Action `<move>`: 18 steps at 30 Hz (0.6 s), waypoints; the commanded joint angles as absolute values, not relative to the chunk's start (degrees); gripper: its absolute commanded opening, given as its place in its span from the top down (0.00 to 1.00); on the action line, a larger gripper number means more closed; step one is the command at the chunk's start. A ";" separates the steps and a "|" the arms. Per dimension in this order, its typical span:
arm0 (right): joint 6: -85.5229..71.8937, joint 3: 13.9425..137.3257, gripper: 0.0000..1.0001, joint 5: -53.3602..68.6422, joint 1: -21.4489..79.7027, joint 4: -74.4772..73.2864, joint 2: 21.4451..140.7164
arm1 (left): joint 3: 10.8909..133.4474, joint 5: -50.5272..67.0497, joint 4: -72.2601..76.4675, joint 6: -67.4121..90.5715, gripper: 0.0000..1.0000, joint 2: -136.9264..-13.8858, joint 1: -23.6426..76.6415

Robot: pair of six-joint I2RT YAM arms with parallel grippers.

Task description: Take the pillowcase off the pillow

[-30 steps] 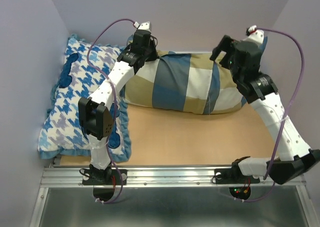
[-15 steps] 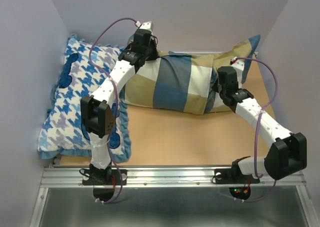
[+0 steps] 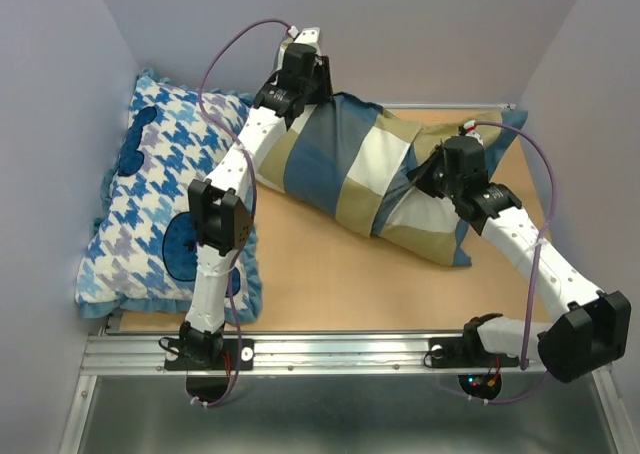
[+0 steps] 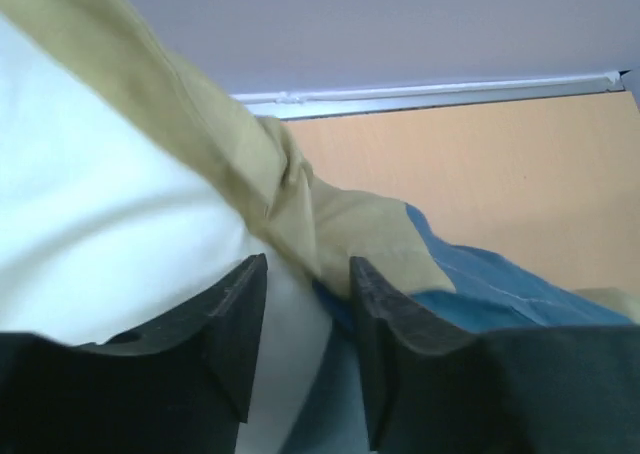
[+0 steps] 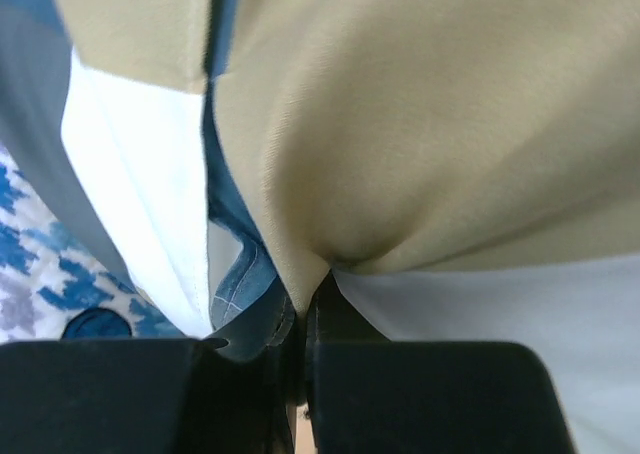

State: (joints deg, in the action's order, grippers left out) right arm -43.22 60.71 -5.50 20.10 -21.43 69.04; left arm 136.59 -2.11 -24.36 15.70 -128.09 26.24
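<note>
The pillowcase (image 3: pixel 360 169), in tan, slate-blue and cream blocks, lies stuffed and diagonal across the table from back left to near right. The pillow is hidden inside it. My left gripper (image 3: pixel 316 86) sits at the case's far left end. In the left wrist view that gripper (image 4: pixel 307 264) stands open, with the fabric (image 4: pixel 330 224) lying loose between and beyond its fingers. My right gripper (image 3: pixel 422 179) is at the case's right part. The right wrist view shows it (image 5: pixel 300 309) shut on a pinched fold of tan and blue fabric (image 5: pixel 420 124).
A blue-and-white houndstooth cushion (image 3: pixel 170 174) fills the left side of the table, against the left wall; part of it (image 5: pixel 40 264) also appears in the right wrist view. Walls close in the back and both sides. Bare tabletop (image 3: pixel 330 274) lies near the front edge.
My right gripper came down, shut on the case and dragged its right end nearer, swinging the bundle diagonal. My left gripper opened and shifted a little back and right.
</note>
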 commanded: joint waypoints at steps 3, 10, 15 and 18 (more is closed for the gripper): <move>-46.76 64.78 0.99 4.66 21.18 -17.23 75.22 | 124.65 -7.36 -11.79 12.05 0.01 -115.86 29.26; -42.98 65.22 0.99 2.29 21.09 -14.33 81.12 | 100.06 -14.32 -1.24 11.50 0.01 -95.67 38.23; -41.31 63.20 1.00 1.84 21.01 -11.43 81.30 | 75.73 -13.63 8.87 23.73 0.01 -84.39 37.62; -40.52 61.97 0.99 2.64 21.01 -10.11 81.21 | 72.52 -13.79 8.97 21.81 0.01 -81.92 39.10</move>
